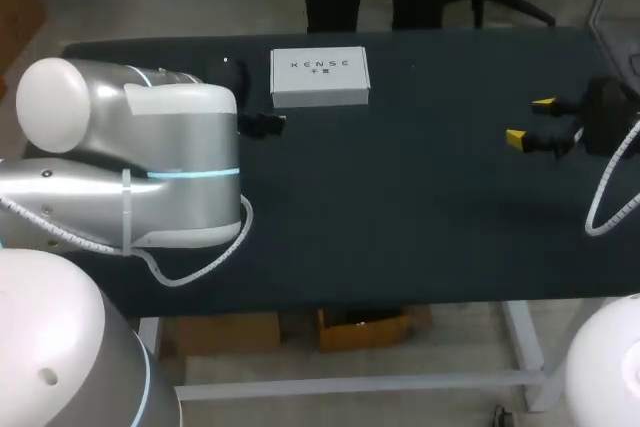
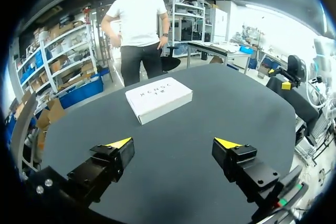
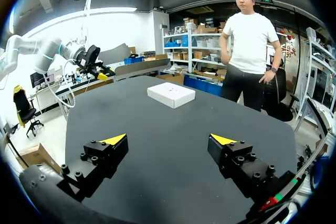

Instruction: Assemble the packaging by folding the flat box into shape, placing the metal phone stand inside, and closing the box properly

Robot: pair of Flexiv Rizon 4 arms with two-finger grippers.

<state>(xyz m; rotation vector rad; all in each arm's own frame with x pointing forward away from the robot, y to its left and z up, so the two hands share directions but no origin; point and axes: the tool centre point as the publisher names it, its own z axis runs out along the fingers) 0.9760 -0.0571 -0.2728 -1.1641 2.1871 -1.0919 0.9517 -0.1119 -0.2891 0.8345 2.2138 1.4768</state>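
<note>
A white closed box lies flat near the table's far edge, left of the middle. In the left wrist view the box sits ahead of my left gripper, which stands open and empty, well short of it. My right gripper hovers at the table's right side, open, with nothing between its yellow tips. Seen from the right wrist, the box is far ahead of that gripper. No metal phone stand shows in any view.
The dark tabletop spreads between the two arms. My left arm's bulky silver links cover the table's left part in the head view. A white cable loops down from the right wrist.
</note>
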